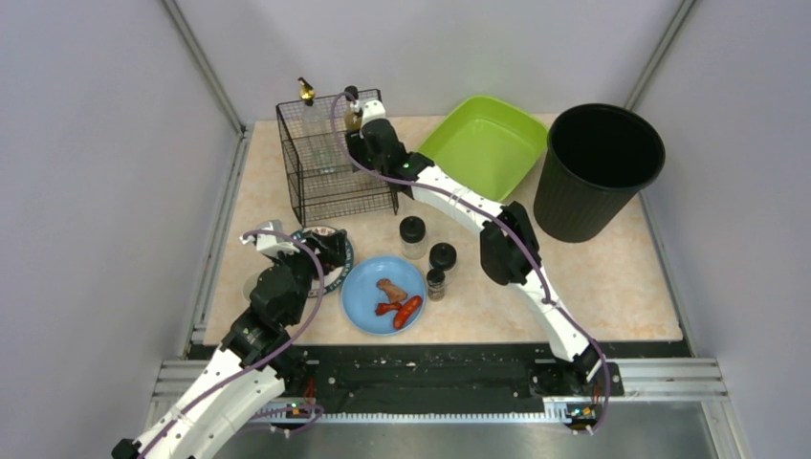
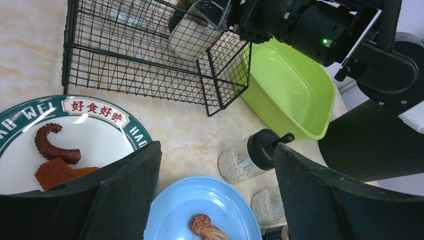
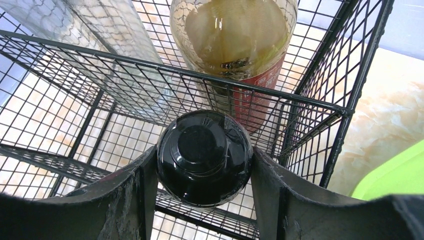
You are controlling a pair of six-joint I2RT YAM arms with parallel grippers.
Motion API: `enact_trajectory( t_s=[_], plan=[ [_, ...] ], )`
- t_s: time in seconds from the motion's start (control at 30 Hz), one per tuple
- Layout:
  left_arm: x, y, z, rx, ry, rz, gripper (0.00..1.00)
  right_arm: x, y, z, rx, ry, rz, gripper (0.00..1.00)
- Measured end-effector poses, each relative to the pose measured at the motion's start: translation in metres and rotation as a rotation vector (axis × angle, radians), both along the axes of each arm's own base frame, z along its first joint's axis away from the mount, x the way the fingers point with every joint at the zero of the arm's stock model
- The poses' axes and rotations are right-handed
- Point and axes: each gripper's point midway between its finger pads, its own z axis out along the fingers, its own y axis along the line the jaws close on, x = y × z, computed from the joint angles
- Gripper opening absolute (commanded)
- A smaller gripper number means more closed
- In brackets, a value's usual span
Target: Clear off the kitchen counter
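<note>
Right pincer [image 3: 202,200] clamped on black-capped jar [image 3: 204,157] above wire basket [image 1: 335,163], left pincer [image 2: 215,200] apart — empty — over white plate [image 2: 200,210], beige surface [image 1: 612,287].

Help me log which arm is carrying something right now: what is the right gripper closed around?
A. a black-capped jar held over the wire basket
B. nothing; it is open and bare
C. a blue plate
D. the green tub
A. In the right wrist view the right gripper has a finger pressed against each side of the black-capped jar, with the wire basket and its bottles right behind it.
</note>
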Motion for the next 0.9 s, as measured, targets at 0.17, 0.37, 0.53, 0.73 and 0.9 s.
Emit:
enact_trajectory(
  t_s=[0.17, 0.37, 0.53, 0.73, 0.9],
  plan=[
    [-0.0003, -0.0012, 0.0000, -0.001, 0.000, -0.007, 0.87, 0.0019, 0.0012, -0.0002, -0.006, -0.018, -0.014, 0.51],
    [-0.0004, -0.0016, -0.0001, -0.001, 0.001, -0.009, 0.87, 0.0026, 0.0002, 0.0008, -0.018, -0.032, -0.024, 0.62],
    [0.0001, -0.0020, -0.0012, 0.002, 0.005, -0.009, 0.87, 0.0012, 0.0026, 0.0027, -0.030, -0.049, -0.019, 0.70],
    [0.0011, -0.0026, -0.0040, 0.008, 0.014, -0.009, 0.87, -0.0017, 0.0051, 0.0047, -0.054, -0.072, -0.020, 0.72],
    [0.0015, -0.0029, -0.0049, 0.011, 0.017, -0.009, 0.87, -0.0055, 0.0029, 0.0089, -0.078, -0.085, -0.025, 0.72]
  ],
)
